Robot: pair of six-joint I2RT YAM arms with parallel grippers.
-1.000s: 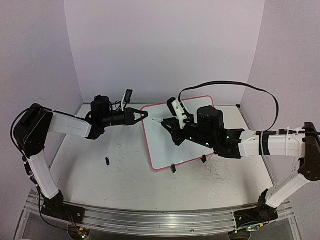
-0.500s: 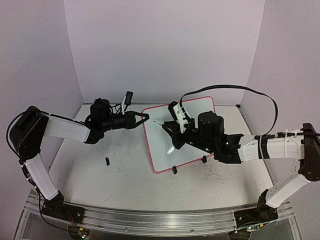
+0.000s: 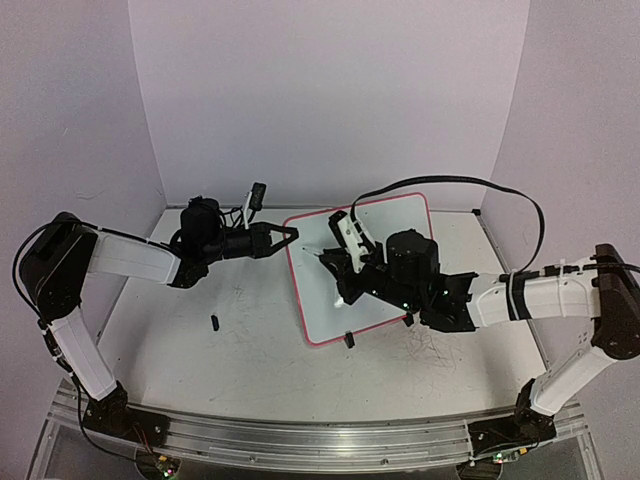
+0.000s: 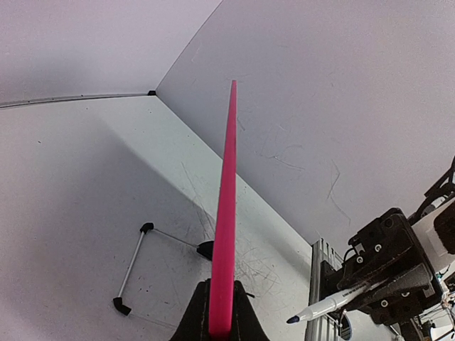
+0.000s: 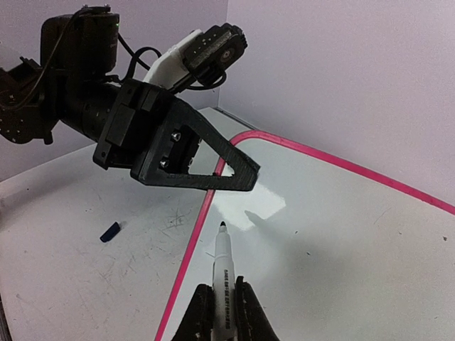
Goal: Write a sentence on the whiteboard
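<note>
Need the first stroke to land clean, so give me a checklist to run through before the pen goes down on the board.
1. Board steadied: left pincer is shut on the pink rim of the board. Ok.
2. Pen gripped: right pincer is shut on the pen, which points at the board. Ok.
3. Cap off: tip is bare, and the cap lies on the table. Ok.
4. Writing face free: no writing shows on the visible part. Ok.
5. Tip on the surface: it looks short of the board, near the left rim. Not ok.
</note>
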